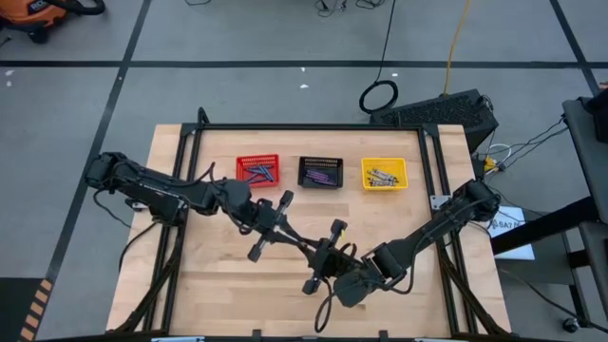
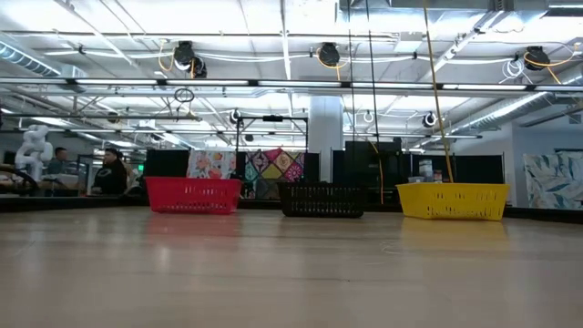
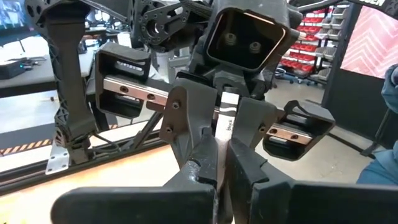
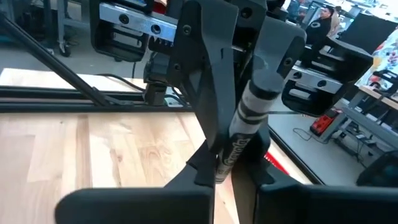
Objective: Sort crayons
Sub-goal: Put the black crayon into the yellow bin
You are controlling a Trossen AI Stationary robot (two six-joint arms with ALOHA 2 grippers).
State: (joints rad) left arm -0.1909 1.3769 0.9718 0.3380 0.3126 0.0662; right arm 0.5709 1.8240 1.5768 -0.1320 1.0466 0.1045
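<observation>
1. The table [image 1: 218,304] is bare wood in front; the red basket [image 1: 257,170], black basket [image 1: 320,172] and yellow basket [image 1: 384,173] line its far edge, crayons inside.
2. The left gripper [image 1: 302,243] and right gripper [image 1: 306,245] meet mid-table, both clenched on one grey crayon [image 4: 242,134].

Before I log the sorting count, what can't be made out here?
- High view: grey paper-wrapped crayon, hidden between left pincer and right pincer.
- Low view: contents of red plastic basket, black plastic basket, yellow plastic basket, behind their walls.
- Right wrist view: crayon's label text, blurred.
</observation>
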